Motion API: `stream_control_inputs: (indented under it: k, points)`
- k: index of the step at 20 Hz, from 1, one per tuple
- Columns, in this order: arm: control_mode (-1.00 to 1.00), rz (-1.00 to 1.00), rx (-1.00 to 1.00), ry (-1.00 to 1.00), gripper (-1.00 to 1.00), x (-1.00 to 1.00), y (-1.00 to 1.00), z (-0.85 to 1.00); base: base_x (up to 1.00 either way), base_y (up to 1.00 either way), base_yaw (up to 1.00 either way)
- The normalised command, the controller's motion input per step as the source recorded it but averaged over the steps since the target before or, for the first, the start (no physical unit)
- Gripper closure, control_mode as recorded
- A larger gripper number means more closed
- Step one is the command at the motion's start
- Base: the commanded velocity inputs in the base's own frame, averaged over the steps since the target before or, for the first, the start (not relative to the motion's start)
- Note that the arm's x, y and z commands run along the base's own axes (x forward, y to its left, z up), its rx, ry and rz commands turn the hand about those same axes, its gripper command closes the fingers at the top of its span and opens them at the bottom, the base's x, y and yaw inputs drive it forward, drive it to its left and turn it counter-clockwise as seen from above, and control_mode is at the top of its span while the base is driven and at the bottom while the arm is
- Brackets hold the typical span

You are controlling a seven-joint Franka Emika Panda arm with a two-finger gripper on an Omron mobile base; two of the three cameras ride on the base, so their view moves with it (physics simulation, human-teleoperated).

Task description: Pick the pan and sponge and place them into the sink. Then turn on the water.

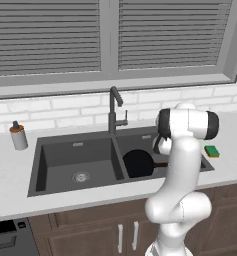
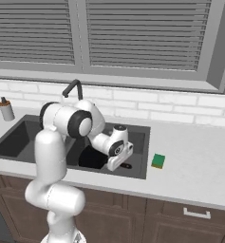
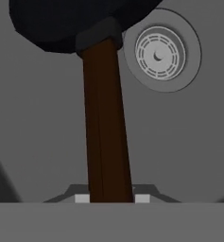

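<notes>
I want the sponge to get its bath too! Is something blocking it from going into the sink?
Nothing visible blocks it. The sponge lies on the counter just beside the sink, apart from the rim, with bare counter between.

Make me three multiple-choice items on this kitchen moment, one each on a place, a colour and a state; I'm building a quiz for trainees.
1. Where is the sponge?
A. in the left basin
B. on the counter right of the sink
C. beside the soap bottle

2. What colour is the sponge's top?
A. green
B. red
C. blue

3. What is the claw doing?
A. open over the faucet
B. shut on the sponge
C. shut on the pan handle

B, it lies on the countertop; A, green shows; C, the handle runs between the fingertips.
</notes>
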Motion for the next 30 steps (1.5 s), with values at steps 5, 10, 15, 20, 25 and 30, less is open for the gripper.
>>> stream_control_inputs:
  k: [5,10,15,20,25,30]
  points:
    - [-1.00,0.00,-0.01,0.00,1.00,0.12,0.00,-0.32,0.00,0.00,0.00]
    - [-1.00,0.00,-0.01,0.00,1.00,0.22,0.00,-0.37,0.00,0.00,0.00]
    - [-1.00,0.00,-0.03,0.00,1.00,0.40,0.00,-0.30,0.00,0.00,0.00]
    - [-1.00,0.00,0.00,0.00,1.00,0.32,0.01,-0.22,0.00,0.00,0.00]
    - [-1.00,0.00,0.00,0.00,1.00,0.29,0.00,-0.25,0.00,0.00,0.00]
    - [-1.00,0.00,0.00,0.00,1.00,0.24,0.00,-0.25,0.00,0.00,0.00]
